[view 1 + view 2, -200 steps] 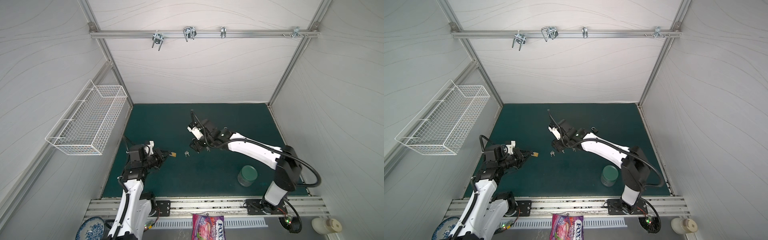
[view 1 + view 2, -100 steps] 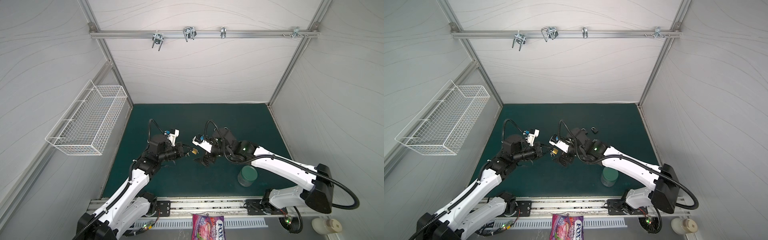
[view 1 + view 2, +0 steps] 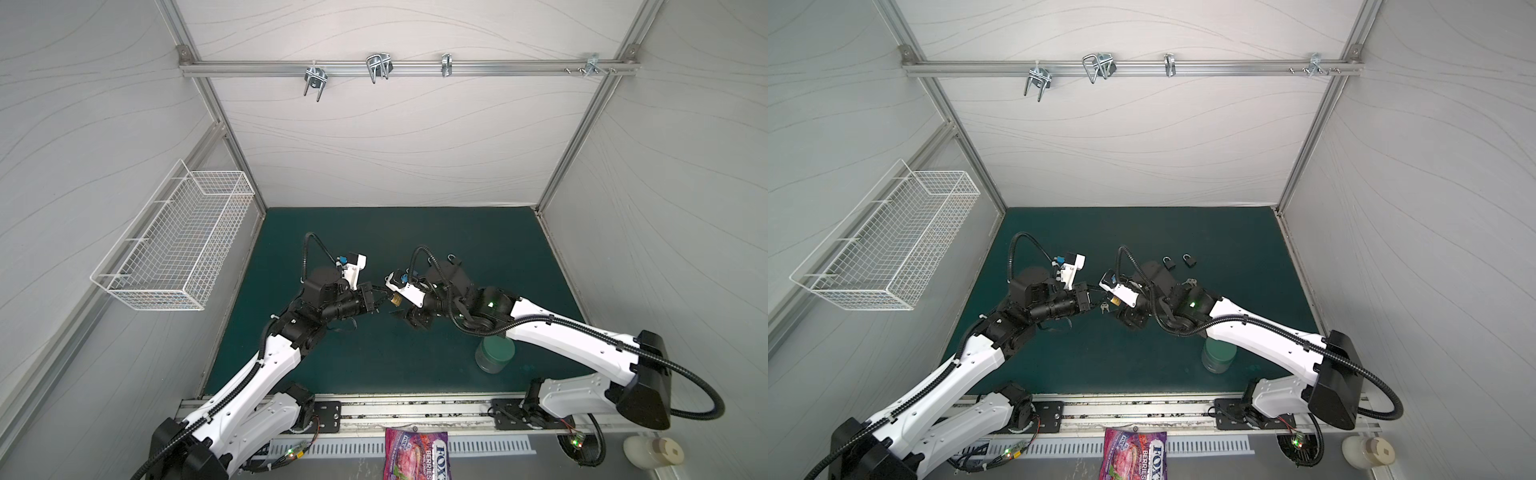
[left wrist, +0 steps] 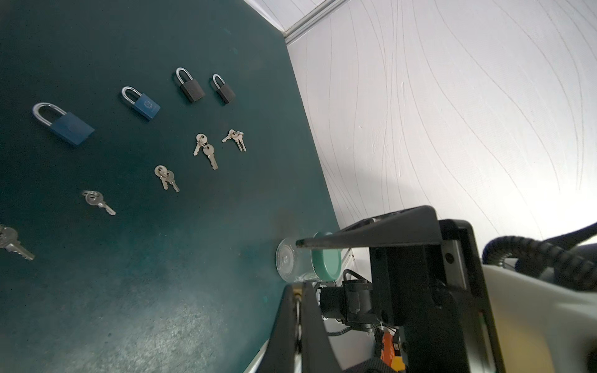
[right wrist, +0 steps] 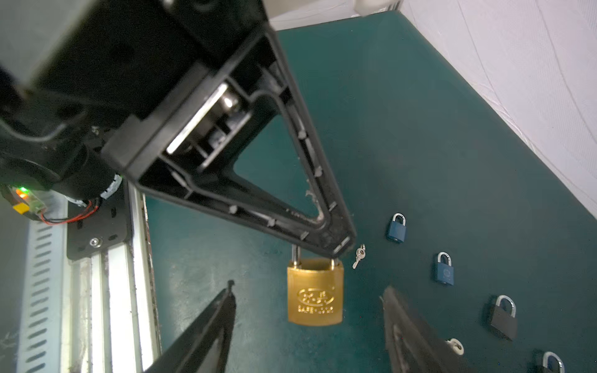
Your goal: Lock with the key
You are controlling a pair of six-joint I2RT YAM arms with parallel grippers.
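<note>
A brass padlock [image 5: 315, 292] hangs in the air by its shackle, with my left gripper [image 5: 336, 247] shut on that shackle. In both top views the padlock [image 3: 395, 300] [image 3: 1114, 300] sits just past the left gripper [image 3: 376, 302] over the middle of the green mat. My right gripper [image 5: 307, 287] is open, one finger on each side of the padlock body and apart from it. A small key [image 5: 358, 256] lies on the mat beyond the padlock. Several key sets [image 4: 203, 150] lie loose on the mat in the left wrist view; neither gripper holds a key.
Two blue padlocks [image 4: 69, 124] [image 4: 143, 103] and two black ones [image 4: 190, 85] [image 4: 223, 88] lie on the mat [image 3: 374, 232]. A clear jar with a green lid [image 3: 494, 353] stands under the right arm. A wire basket [image 3: 178, 245] hangs on the left wall.
My left arm carried the brass padlock from left of the middle to the middle of the mat. My right arm pulled back from the far middle and turned its open fingers towards the padlock.
</note>
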